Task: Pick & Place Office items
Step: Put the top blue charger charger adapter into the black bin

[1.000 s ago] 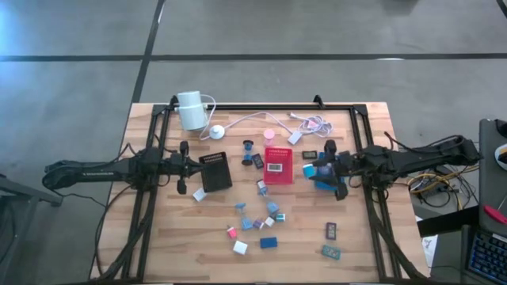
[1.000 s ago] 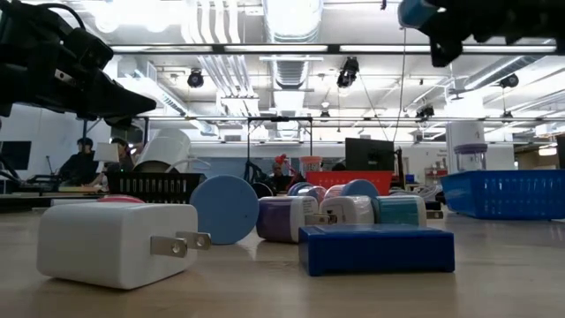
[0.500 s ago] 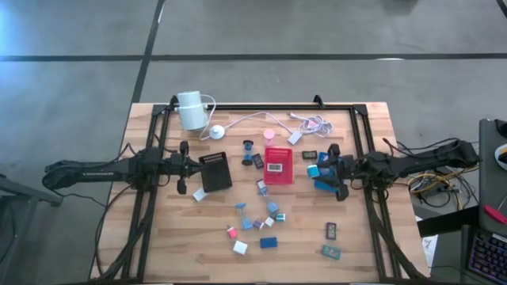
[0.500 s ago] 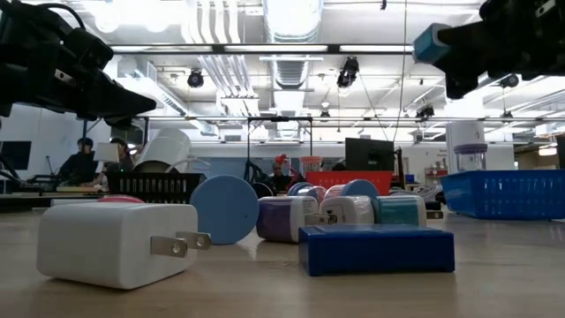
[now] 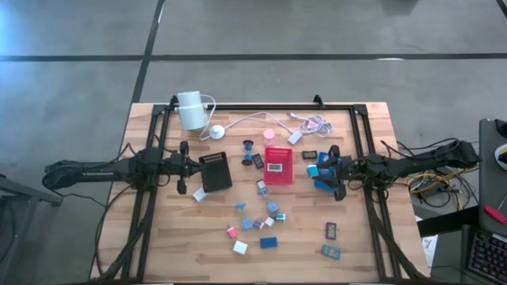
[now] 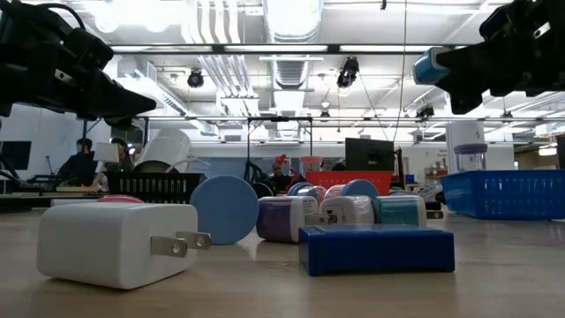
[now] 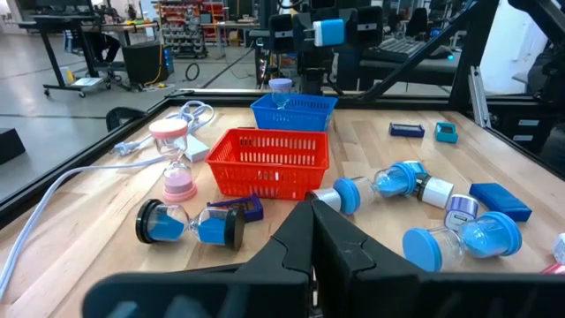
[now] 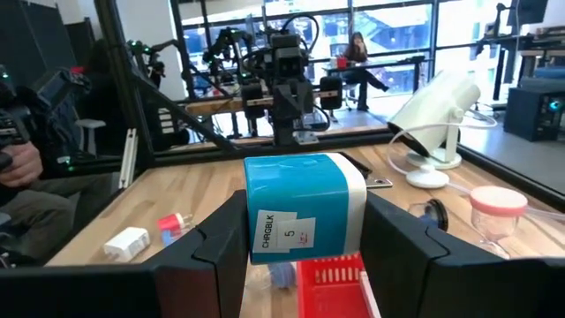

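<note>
My right gripper [image 5: 327,170] hovers above the blue tray [image 5: 323,185], right of the red tray [image 5: 278,165], shut on a teal-and-white block [image 8: 305,212] that bears a label with a 5. The low view shows that block [image 6: 429,65] high above the table. Several other office items lie flat in a loose group [image 5: 260,219] at the table's middle; two small digital devices, one dark and one teal, lie nearer the right front. My left gripper [image 5: 184,167] waits shut beside the black tray [image 5: 215,170]. My right gripper pinches the teal-and-white block by its two opposite side faces [image 8: 254,221], one finger [image 8: 216,243] on each side. The fingers lie level and point toward the table's left. The block is lifted clear of the table and the trays.
A white cylinder device [image 5: 190,109] and its white cable [image 5: 253,119] lie at the far edge with a coiled cord [image 5: 315,123]. A pink hourglass stands near the red tray, and a black-ended blue one lies on its side. Black frame rails [image 5: 368,198] run along both sides.
My right gripper has moved toward the table's right edge and come down a little, still carrying the teal-and-white block; it now hangs over the blue tray.
</note>
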### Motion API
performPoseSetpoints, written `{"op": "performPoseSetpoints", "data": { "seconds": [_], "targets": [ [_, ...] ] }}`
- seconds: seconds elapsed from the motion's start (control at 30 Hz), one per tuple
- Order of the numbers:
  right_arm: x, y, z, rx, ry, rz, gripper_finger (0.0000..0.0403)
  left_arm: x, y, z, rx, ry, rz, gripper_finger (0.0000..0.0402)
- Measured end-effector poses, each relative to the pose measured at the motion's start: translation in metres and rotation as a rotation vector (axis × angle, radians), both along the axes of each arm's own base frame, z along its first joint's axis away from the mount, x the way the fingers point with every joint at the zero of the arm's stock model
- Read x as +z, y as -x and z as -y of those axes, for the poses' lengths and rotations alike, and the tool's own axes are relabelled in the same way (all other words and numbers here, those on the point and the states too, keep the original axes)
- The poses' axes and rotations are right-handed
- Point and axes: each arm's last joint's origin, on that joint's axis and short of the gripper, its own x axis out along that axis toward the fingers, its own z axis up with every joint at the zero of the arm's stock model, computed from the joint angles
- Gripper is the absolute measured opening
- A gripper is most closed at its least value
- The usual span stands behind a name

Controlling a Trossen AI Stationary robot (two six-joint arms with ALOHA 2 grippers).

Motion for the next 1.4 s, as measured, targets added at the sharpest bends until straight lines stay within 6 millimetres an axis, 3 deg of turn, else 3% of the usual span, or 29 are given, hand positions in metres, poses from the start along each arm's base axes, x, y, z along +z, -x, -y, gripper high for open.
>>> {"op": "performPoseSetpoints", "data": {
  "seconds": [0.3, 0.57, 0.9, 1.13, 1.4],
  "targets": [
    [0.0, -0.001, 0.003, -0.101, -0.055, -0.011, 0.0165, 0.0, 0.0, 0.0, 0.0, -0.001, 0.004, 0.0007],
    [0.036, -0.028, -0.001, -0.105, -0.02, -0.13, 0.0165, 0.004, 0.0, 0.0, 0.002, -0.008, 0.038, 0.0007],
    [0.073, -0.109, -0.004, -0.125, 0.1, -0.289, 0.0165, 0.005, 0.0, -0.001, 0.039, -0.019, 0.046, 0.0007],
    [0.075, -0.179, -0.002, -0.084, 0.165, -0.388, 0.0165, 0.021, -0.001, -0.001, 0.04, -0.016, 0.093, 0.0007],
    [0.06, -0.254, -0.001, -0.041, 0.247, -0.548, 0.0165, 0.025, -0.001, -0.001, 0.04, -0.006, 0.1, 0.0007]
  ]
}}
